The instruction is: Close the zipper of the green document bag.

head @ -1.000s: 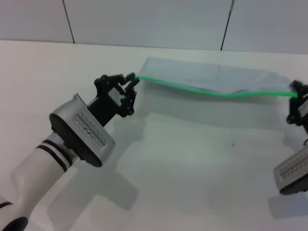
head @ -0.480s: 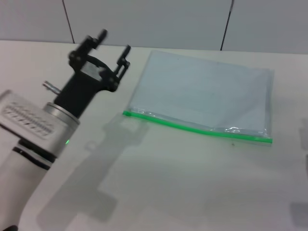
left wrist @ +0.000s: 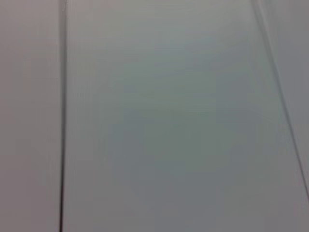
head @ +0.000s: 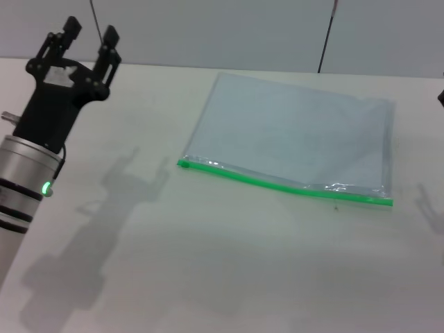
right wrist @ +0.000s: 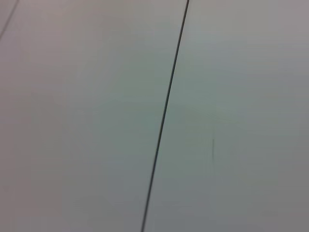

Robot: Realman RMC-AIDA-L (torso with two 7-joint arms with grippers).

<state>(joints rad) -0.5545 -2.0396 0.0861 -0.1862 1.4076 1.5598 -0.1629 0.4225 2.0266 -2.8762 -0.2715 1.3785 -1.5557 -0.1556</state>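
Note:
The green document bag (head: pixel 298 139) lies flat on the white table (head: pixel 208 263), a translucent pale blue-grey pouch right of centre in the head view. Its bright green zipper (head: pixel 284 184) runs along the near long edge, from the left corner to the right corner. My left gripper (head: pixel 89 35) is raised at the far left, well away from the bag, open with nothing between its fingers. Only a dark sliver of the right arm (head: pixel 441 97) shows at the right edge. Both wrist views show only wall panels.
A pale panelled wall (head: pixel 208 31) with dark seams rises behind the table's far edge. Shadows of the arms fall on the table at the left and at the right edge.
Both grippers have let go of the zipper ends and pulled away, the left up and to the left, the right out of frame. The bag now lies flat on the table.

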